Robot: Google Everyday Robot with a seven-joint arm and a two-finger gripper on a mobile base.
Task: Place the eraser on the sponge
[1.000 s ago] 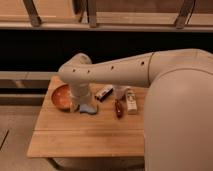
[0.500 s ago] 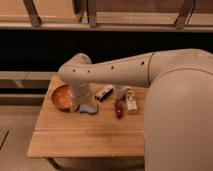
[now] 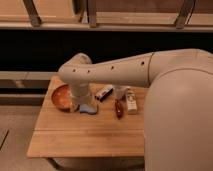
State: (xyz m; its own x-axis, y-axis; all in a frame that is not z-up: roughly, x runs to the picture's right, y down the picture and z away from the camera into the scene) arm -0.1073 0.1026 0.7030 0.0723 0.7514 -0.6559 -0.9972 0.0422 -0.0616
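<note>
**Item 1. Pincer** [image 3: 80,105]: at the end of the cream arm [image 3: 115,72], which reaches in from the right of the view and bends down to the far left part of the desk [image 3: 85,135]. It hangs well above the desk top, mostly hidden by the wrist section. State: released, grasping nothing.

**Item 2. Sponge** [image 3: 89,108]: flat light-blue pad with a wavy outline. It lies on the desk just beside the pincer, on its right and slightly nearer the camera. Whether the two touch cannot be told.

**Item 3. Eraser** [image 3: 104,93]: small rectangular block in a dark sleeve with white and reddish parts. It lies on the desk to the right of the pincer and a little farther back, beyond the sponge and apart from it. It is not on the sponge and not in the pincer.

**Item 4. Orange bowl** [image 3: 61,97]: round, standing upright on the desk just left of the pincer, partly covered by the wrist.

**Item 5. Dark red-brown object** [image 3: 118,108]: elongated, lying on the desk well to the right of the pincer, past the sponge.

**Item 6. White labelled item** [image 3: 131,101]: just beyond the dark red-brown object, the farthest piece from the pincer.

**Item 7. Desk**: light wood planks, carrying all the above. The part nearer the camera than the pincer is bare wood.
</note>
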